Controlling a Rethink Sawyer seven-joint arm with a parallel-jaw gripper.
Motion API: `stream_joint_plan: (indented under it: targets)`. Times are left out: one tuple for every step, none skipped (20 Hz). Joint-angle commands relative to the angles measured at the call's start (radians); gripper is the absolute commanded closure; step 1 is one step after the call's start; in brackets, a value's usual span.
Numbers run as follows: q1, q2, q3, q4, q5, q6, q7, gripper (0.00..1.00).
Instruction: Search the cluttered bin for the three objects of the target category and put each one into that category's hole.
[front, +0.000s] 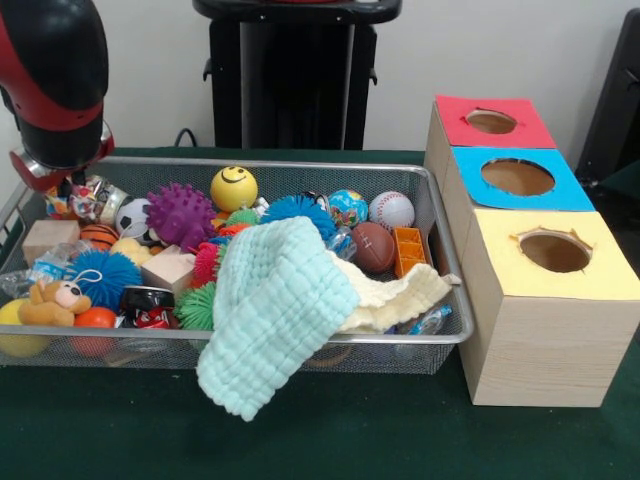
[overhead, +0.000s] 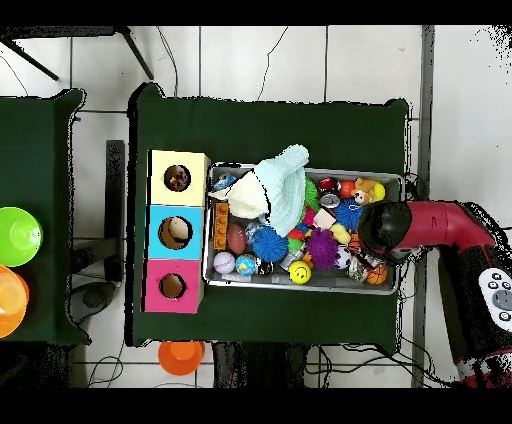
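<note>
The silver wire-mesh bin (front: 440, 240) sits on the green table, packed with toys; it also shows in the overhead view (overhead: 392, 178). My gripper (front: 68, 186) hangs under the red and black arm (overhead: 430, 225) at the bin's far left corner. It is low, right at a small white fabric bundle with coloured patches (front: 92, 200). Whether it holds the bundle is hidden. No other bundle shows clearly. The yellow-surround hole (front: 555, 252) tops the nearest wood-grain box (front: 540, 340), to the right of the bin; it also shows in the overhead view (overhead: 177, 178).
A pale green cloth (front: 275, 320) drapes over the bin's front rim, beside a cream cloth (front: 395, 295). Spiky balls, a smiley ball (front: 234, 188), a baseball (front: 391, 210) and a football (front: 372, 246) fill the bin. The blue-surround hole (front: 518, 177) and the red-surround hole (front: 491, 121) lie behind the yellow one.
</note>
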Motion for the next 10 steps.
stream_joint_plan:
  targets:
    - [-0.036, 0.043, 0.018, 0.036, -0.008, -0.063, -0.168, 1.00]
    - [-0.039, 0.031, 0.027, 0.046, 0.008, -0.069, -0.158, 1.00]
    - [-0.046, 0.018, 0.038, 0.057, 0.024, -0.082, -0.151, 1.00]
    - [-0.070, -0.010, 0.079, 0.083, 0.075, -0.125, -0.132, 1.00]
    - [-0.079, -0.028, 0.095, 0.094, 0.096, -0.141, -0.125, 1.00]
    - [-0.100, -0.058, 0.128, 0.114, 0.145, -0.152, -0.119, 1.00]
    - [-0.108, -0.073, 0.139, 0.123, 0.160, -0.168, -0.109, 1.00]
    - [-0.123, -0.089, 0.161, 0.140, 0.192, -0.191, -0.089, 1.00]
    - [-0.129, -0.098, 0.172, 0.148, 0.204, -0.211, -0.078, 1.00]
    - [-0.135, -0.107, 0.184, 0.165, 0.222, -0.233, -0.061, 1.00]
